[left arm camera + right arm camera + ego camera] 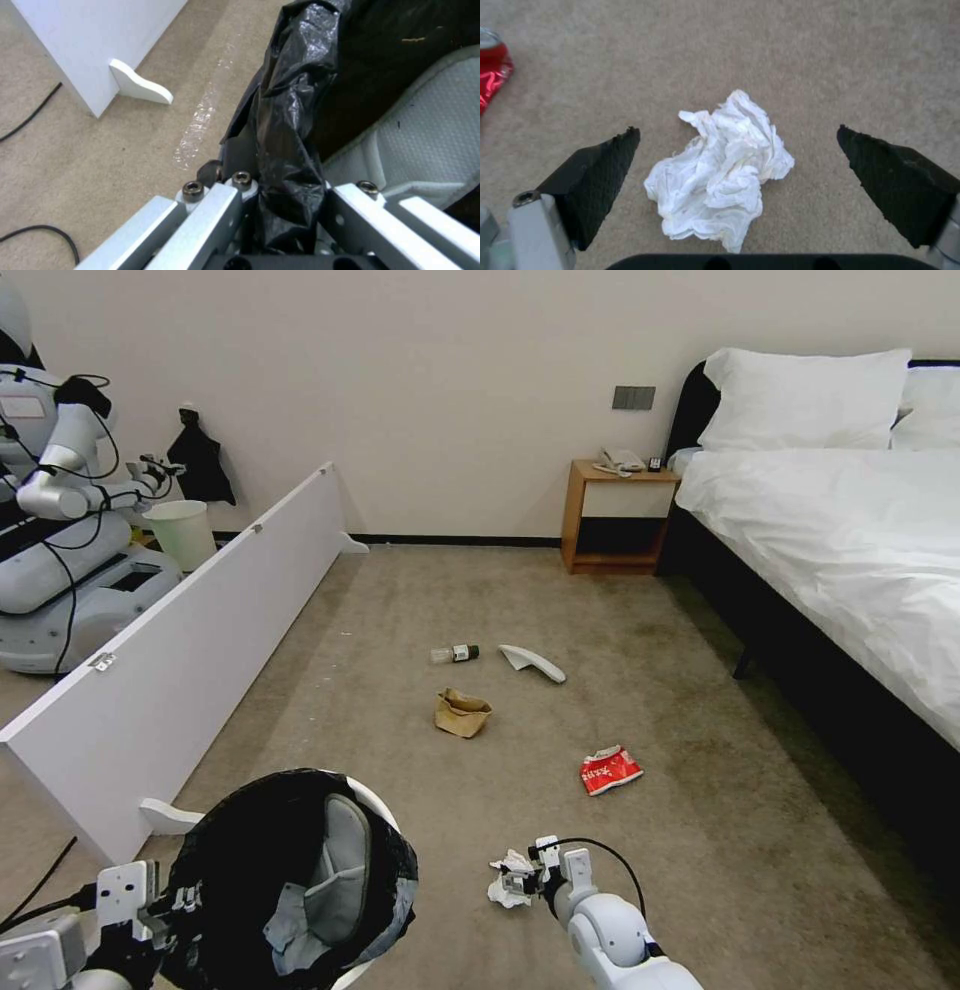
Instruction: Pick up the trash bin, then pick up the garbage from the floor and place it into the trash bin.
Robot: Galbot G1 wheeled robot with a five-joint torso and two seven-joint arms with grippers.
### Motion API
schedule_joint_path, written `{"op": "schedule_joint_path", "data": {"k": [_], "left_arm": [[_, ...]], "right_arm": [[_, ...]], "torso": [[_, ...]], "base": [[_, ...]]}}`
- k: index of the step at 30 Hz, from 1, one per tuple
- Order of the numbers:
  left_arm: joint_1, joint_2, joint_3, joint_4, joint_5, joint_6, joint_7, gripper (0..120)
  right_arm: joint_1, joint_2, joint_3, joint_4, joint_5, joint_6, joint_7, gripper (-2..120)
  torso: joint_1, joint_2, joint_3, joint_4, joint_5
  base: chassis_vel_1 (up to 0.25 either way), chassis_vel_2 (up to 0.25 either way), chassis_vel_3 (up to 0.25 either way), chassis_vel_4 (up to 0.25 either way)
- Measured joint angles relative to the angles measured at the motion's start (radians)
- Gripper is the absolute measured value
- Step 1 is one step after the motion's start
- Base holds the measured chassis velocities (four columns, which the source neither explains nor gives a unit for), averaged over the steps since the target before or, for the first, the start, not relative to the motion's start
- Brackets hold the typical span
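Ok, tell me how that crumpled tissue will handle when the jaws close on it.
The crumpled tissue looks soft and loosely wadded, so it will probably squash flat rather than resist. It seems very light, so a nudge may slide it across the floor. The right gripper straddles it, jaws open.

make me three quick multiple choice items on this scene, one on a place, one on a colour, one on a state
1. Where is the crumpled tissue?
A. inside the bin
B. on the carpet between the right end effector fingers
C. on the bed

2. What colour is the trash bin liner?
A. black
B. blue
C. clear

3. The left end effector is:
A. open over the floor
B. shut on the bin's lined rim
C. holding a bottle

Answers: 1 B, tissue lies between open fingers; 2 A, bag is black; 3 B, fingers pinch the bag-covered rim.
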Motion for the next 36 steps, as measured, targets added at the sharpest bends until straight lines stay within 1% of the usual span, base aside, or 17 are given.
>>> {"op": "schedule_joint_path", "data": {"k": [7, 21, 22, 23, 24, 25, 28, 29, 30, 31, 33, 34, 36], "left_arm": [[-0.001, 0.006, -0.005, 0.0, -0.004, 0.0, 0.0, 3], [-0.005, 0.002, -0.004, 0.0, -0.005, 0.0, 0.001, 3], [-0.005, 0.001, -0.003, 0.0, -0.005, 0.0, 0.001, 3], [-0.005, 0.001, -0.003, 0.0, -0.005, 0.0, 0.001, 3], [-0.006, 0.001, -0.003, 0.0, -0.005, 0.0, 0.001, 3], [-0.006, 0.001, -0.003, 0.0, -0.005, 0.0, 0.001, 3], [-0.006, 0.001, -0.003, 0.0, -0.004, 0.0, 0.001, 3], [-0.006, 0.001, -0.003, 0.0, -0.004, 0.0, 0.001, 3], [-0.007, 0.001, -0.004, 0.0, -0.004, 0.0, 0.001, 3], [-0.007, 0.001, -0.004, 0.0, -0.004, 0.0, 0.001, 3], [-0.008, 0.001, -0.004, 0.0, -0.004, 0.0, 0.001, 3], [-0.008, 0.001, -0.004, 0.0, -0.004, 0.0, 0.001, 3], [-0.009, 0.0, -0.003, 0.0, -0.004, 0.0, 0.001, 3]], "right_arm": [[0.026, 0.019, 0.004, -0.068, -0.002, 0.008, -0.004, 100], [0.064, 0.054, 0.02, -0.186, -0.015, 0.03, -0.036, 100], [0.069, 0.059, 0.022, -0.197, -0.015, 0.03, -0.039, 95], [0.069, 0.059, 0.022, -0.197, -0.015, 0.03, -0.039, 95], [0.073, 0.064, 0.026, -0.209, -0.016, 0.03, -0.041, 90], [0.073, 0.064, 0.026, -0.209, -0.016, 0.03, -0.041, 90], [0.076, 0.066, 0.03, -0.218, -0.023, 0.033, -0.045, 73], [0.076, 0.066, 0.03, -0.218, -0.023, 0.033, -0.045, 73], [0.076, 0.065, 0.03, -0.218, -0.024, 0.033, -0.045, 68], [0.076, 0.065, 0.03, -0.218, -0.024, 0.033, -0.045, 68], [0.076, 0.063, 0.03, -0.218, -0.024, 0.033, -0.045, 59], [0.076, 0.063, 0.03, -0.218, -0.024, 0.033, -0.045, 59], [0.077, 0.063, 0.03, -0.218, -0.024, 0.033, -0.045, 47]], "torso": [[0.0, 0.0, 0.0, 0.0, 0.0], [0.0, 0.0, 0.0, 0.0, 0.0], [0.0, 0.0, 0.0, 0.0, 0.0], [0.0, 0.0, 0.0, 0.0, 0.0], [0.0, 0.0, 0.0, 0.0, 0.0], [0.0, 0.0, 0.0, 0.0, 0.0], [0.0, 0.0, 0.0, 0.0, 0.0], [0.0, 0.0, 0.0, 0.0, 0.0], [0.0, 0.0, 0.0, -0.0001, 0.0], [0.0, 0.0, 0.0, -0.0001, 0.0], [0.0, 0.0, 0.0, -0.0001, 0.0], [0.0, 0.0, 0.0, -0.0001, 0.0], [0.0, 0.0, 0.0, -0.0001, 0.0]], "base": [[0.0, 0.0, 0.0, 0.0], [0.0, 0.0, 0.0, 0.0], [0.0, 0.0, 0.0, 0.0], [0.0, 0.0, 0.0, 0.0], [0.0, 0.0, 0.0, 0.0], [0.0, 0.0, 0.0, 0.0], [0.0, 0.0, 0.0, 0.0], [0.0, 0.0, 0.0, 0.0], [0.0, 0.0, 0.0, 0.0], [0.0, 0.0, 0.0, 0.0], [0.0, 0.0, 0.0, 0.0], [0.0, 0.0, 0.0, 0.0], [0.0, 0.0, 0.0, 0.0]]}}
